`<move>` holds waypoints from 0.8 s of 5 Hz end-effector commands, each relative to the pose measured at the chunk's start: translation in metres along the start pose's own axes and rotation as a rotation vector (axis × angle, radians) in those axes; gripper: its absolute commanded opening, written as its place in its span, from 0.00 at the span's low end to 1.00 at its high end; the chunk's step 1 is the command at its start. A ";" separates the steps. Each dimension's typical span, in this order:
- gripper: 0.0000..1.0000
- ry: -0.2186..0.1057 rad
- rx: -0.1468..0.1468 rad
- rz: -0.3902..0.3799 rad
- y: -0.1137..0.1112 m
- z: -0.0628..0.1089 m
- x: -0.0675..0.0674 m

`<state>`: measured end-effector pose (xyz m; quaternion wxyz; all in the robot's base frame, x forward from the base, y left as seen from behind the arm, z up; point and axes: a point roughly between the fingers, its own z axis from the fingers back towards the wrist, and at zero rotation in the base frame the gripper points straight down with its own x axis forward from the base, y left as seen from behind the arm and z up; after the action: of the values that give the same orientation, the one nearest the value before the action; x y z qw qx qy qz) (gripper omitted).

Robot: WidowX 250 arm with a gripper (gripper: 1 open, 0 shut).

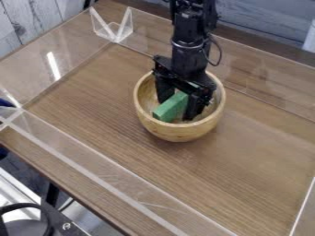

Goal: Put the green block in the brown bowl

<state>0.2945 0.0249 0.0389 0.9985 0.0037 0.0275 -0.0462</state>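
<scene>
The brown bowl (180, 128) sits near the middle of the wooden table. Inside it lies the green block (170, 105), leaning against the bowl's left inner side. My gripper (181, 92) hangs straight down into the bowl, directly over the block. Its black fingers (160, 85) are spread open on either side of the block, with a visible gap to it. The far end of the block is hidden behind the fingers.
Clear acrylic walls (74, 138) fence the table along the front and left. A clear plastic stand (113, 25) sits at the back left. The wooden surface (246, 157) stretches to the right of the bowl.
</scene>
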 end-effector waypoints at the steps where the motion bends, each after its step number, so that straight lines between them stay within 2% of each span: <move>1: 1.00 -0.110 0.018 0.004 -0.001 0.040 0.011; 3: 1.00 -0.222 0.037 0.011 -0.005 0.099 0.008; 4: 1.00 -0.232 0.036 0.002 -0.009 0.104 0.006</move>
<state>0.2993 0.0155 0.1188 0.9976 0.0127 -0.0474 -0.0479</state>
